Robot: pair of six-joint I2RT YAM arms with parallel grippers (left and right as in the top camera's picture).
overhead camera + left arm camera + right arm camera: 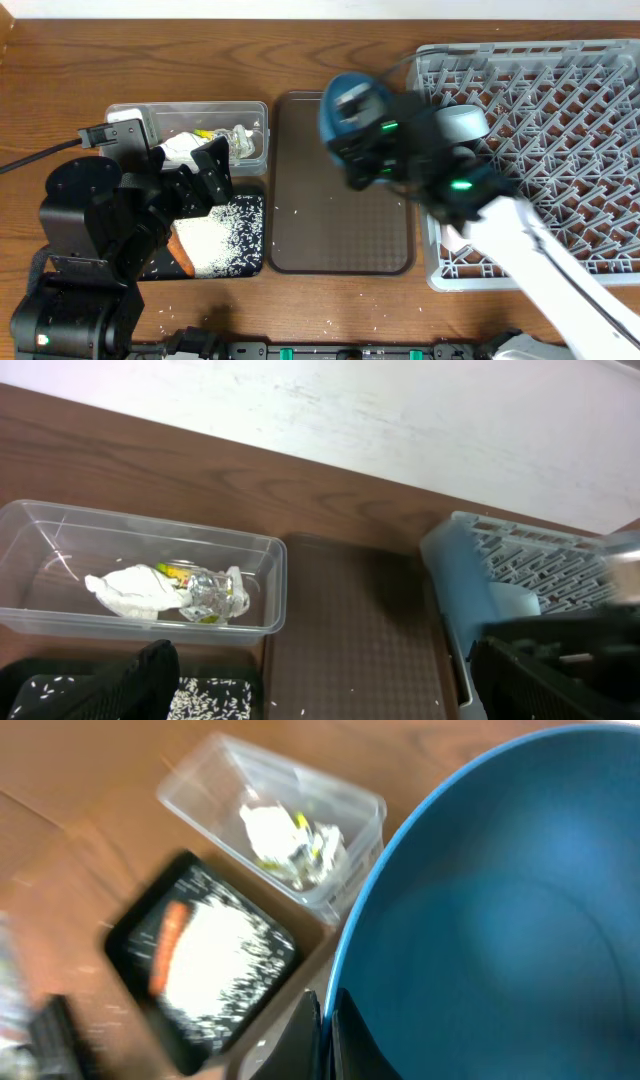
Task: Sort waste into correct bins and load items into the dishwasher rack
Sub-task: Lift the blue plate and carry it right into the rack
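Dishwasher rack [560, 120]: a square crate of grey plastic with a diagonal peg lattice, sitting just to the right of the right fingers.
Brown serving tray [330, 220]: a flat, finely textured rectangle with rounded corners, lying beneath the right fingers.
Plate [350, 100]: dark blue, smooth and round, hanging tipped up off the flat near the rack's left wall. Overhead is blurring it, while the right wrist view is showing its hollow face.
Right gripper [325, 1025]: pinching the plate's rim.
Left gripper [330, 675]: fingers are standing wide apart, holding nothing.
Clear tub [150, 520]: thin see-through plastic, lying just ahead of the left fingers and holding crumpled white paper [125, 590] and crinkled foil wrapper [210, 595].
Black tray [128, 930]: shallow, lying under the left fingers.
Carrot [168, 945]: lying near the tray's short left side, half hidden overhead.
Rice [215, 235]: white grains lying heaped beside the carrot.
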